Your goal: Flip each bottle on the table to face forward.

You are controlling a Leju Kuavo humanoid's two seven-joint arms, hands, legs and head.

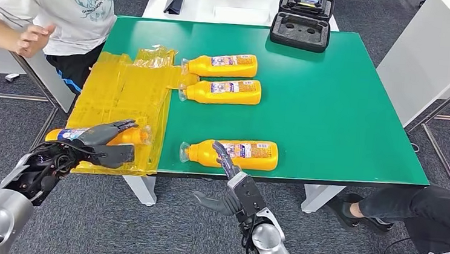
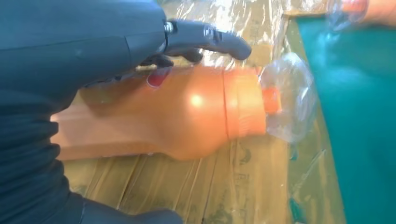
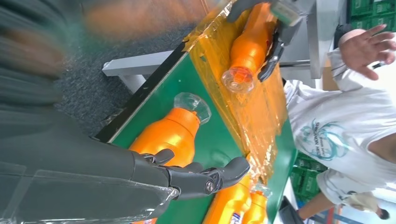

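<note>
Two hands: your left hand [image 1: 101, 141] is at the table's near left corner and your right hand [image 1: 230, 185] is at the near edge, middle.
Left hand: it lies along the left bottle [image 1: 91, 135], fingers over the top and the thumb on the near side; it is open and does not clamp the bottle.
Left bottle: it lies on its side on the yellow plastic sheet [image 1: 122, 91], clear cap toward the table's middle, base overhanging the left edge.
Right hand: fingers apart, holding nothing; one finger reaches up over the near bottle [image 1: 232, 154] while the palm hangs below the table edge.
Near bottle: on its side just inside the near edge of the green table [image 1: 345, 112], label up, cap pointing left.
Far bottles: the middle bottle [image 1: 222, 91] and the far bottle [image 1: 221, 65] lie parallel, well beyond the near one, caps touching the sheet's edge.
Open room: you have bare green to the right of all the bottles; a black case [image 1: 302, 21] sits at the far edge.
Left side: a person [image 1: 68, 5] in a white shirt stands close by the far left corner.
Left wrist view: it shows you the left bottle's plain orange side and its clear cap [image 2: 286, 103] lying on the sheet.
Right wrist view: it shows you the near bottle's cap [image 3: 192, 105] close to the table edge.
</note>
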